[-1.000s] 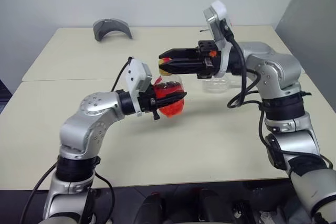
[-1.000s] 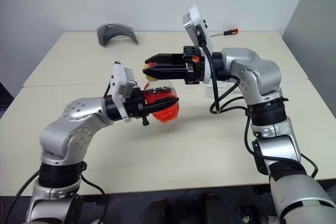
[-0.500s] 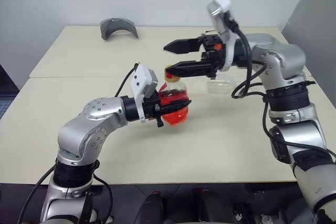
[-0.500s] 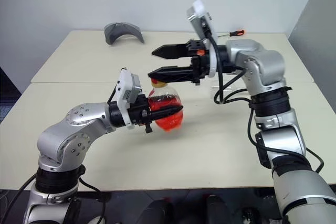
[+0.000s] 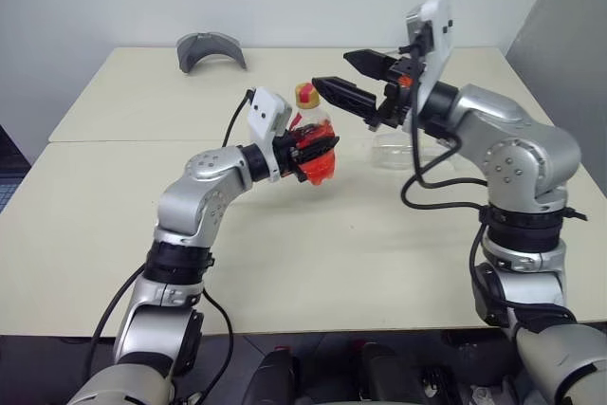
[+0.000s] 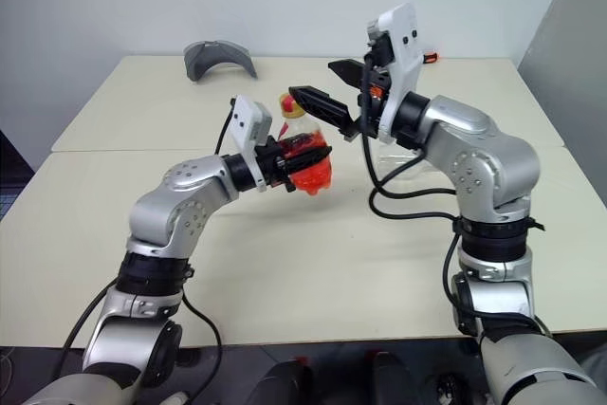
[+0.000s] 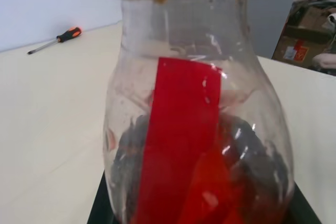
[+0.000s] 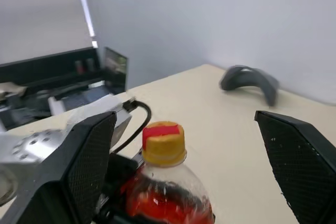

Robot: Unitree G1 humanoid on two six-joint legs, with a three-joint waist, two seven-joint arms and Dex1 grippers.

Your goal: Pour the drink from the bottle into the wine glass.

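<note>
Left gripper (image 5: 318,151) is clamping the bottle (image 5: 310,144) by its round body, holding it upright above the table (image 5: 123,111), cap (image 5: 306,94) on — the red drink (image 6: 308,170) is sitting in the lower half. Right gripper (image 5: 349,81) is hovering just beside the cap with its jaws spread wide, gripping nothing; in the right wrist view the yellow-and-red cap is sitting between the two fingers (image 8: 84,166). Wine glass (image 5: 396,150) appears to be lying on its side on the table, partly hidden behind the right arm, so I can't confirm its pose. Risks, as I'm judging them: the right jaws are closing off-centre and knocking the cap sideways, twisting the bottle in a grip that's holding on a curved, slick surface; uncapping torque is likely spinning the bottle instead of the cap. If the glass really is tipped, pouring is spilling onto the table — it needs righting first.
</note>
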